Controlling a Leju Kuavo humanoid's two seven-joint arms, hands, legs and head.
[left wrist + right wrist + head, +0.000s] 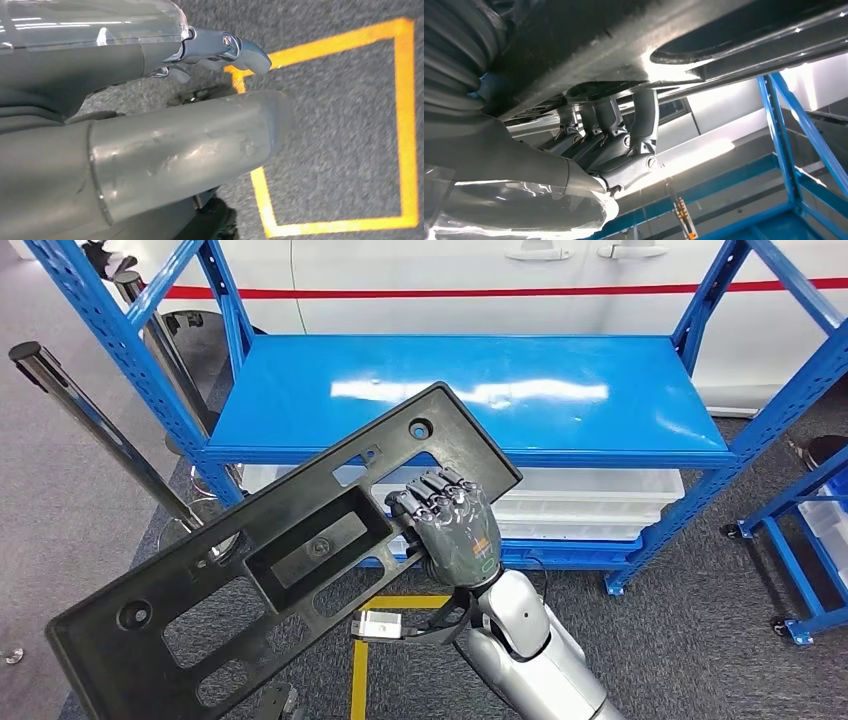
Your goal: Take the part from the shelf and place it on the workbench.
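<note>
The right hand [455,535] holds the part [280,560], fingers [432,492] curled over its edge, clear of the shelf [470,390]. The left hand [220,50] holds nothing, fingers slightly apart. Placement on the surface remains.

Black plastic part [290,560], dark grey right robot hand [455,532] on silver arm [530,650], bright blue shelf [470,390], white bins [590,502] beneath, grey speckled carpet [690,640] with yellow lines [362,665] at 6 o'clock, red stripe [500,290] on white vehicle at 12 o'clock

Silver right arm [530,640], dark grey robot hand [450,530] with visible screws.
</note>
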